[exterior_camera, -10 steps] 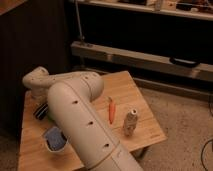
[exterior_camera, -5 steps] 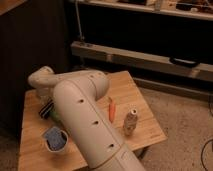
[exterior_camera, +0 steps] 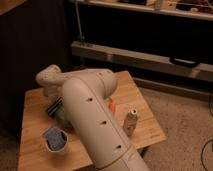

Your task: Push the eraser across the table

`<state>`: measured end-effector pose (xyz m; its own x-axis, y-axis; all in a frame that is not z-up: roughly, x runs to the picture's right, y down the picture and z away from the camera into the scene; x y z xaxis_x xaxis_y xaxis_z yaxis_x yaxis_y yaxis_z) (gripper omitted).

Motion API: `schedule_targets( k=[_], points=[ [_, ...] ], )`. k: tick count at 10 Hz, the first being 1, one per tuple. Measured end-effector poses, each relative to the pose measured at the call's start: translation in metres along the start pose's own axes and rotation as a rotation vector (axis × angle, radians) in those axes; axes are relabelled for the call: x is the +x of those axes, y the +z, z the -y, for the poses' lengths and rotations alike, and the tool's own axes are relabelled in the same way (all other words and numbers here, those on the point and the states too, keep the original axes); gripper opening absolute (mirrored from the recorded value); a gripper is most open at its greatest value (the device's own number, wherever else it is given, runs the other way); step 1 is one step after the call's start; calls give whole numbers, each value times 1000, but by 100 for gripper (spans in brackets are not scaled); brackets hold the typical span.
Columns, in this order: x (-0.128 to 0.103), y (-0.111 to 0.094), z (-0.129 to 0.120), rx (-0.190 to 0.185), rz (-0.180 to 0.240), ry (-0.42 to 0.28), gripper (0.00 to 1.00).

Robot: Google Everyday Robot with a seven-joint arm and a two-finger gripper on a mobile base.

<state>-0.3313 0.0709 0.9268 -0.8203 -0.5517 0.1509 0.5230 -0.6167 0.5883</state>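
The eraser (exterior_camera: 53,107), a small black block with thin white stripes, lies on the light wooden table (exterior_camera: 35,125) at its left half. It sits against a green bowl (exterior_camera: 62,116), and my arm partly covers it. My gripper (exterior_camera: 48,91) is at the end of the white arm, low over the table's back left, just behind the eraser. Its fingers are hidden behind the wrist and it is shut, with nothing seen in it.
A white cup with a blue-grey sponge (exterior_camera: 55,138) stands near the front left. An orange object (exterior_camera: 111,105) and a small upright bottle (exterior_camera: 131,122) are on the right half. My thick arm (exterior_camera: 95,125) crosses the middle. Dark shelving (exterior_camera: 150,55) runs behind the table.
The end of my arm has shifted a little to the right. The visible part of the eraser now lies further right, still against the green bowl.
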Motion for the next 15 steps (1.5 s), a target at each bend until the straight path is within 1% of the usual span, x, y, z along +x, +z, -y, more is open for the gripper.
schedule_targets(
  k=[1,3,5,6,9,12,13,15],
  points=[
    [-6,-4,-4,-1,-1,1,0],
    [-27,-13,-10,4,8,6,0],
    [-42,-9,-12,7,28,7,0],
    [-47,-4,-12,9,44,5,0],
    [-58,7,-11,14,75,2,0],
    [-59,7,-11,14,76,3,0],
    [-67,3,-18,13,79,16,0],
    [-89,-9,-38,-5,84,36,0]
  ],
)
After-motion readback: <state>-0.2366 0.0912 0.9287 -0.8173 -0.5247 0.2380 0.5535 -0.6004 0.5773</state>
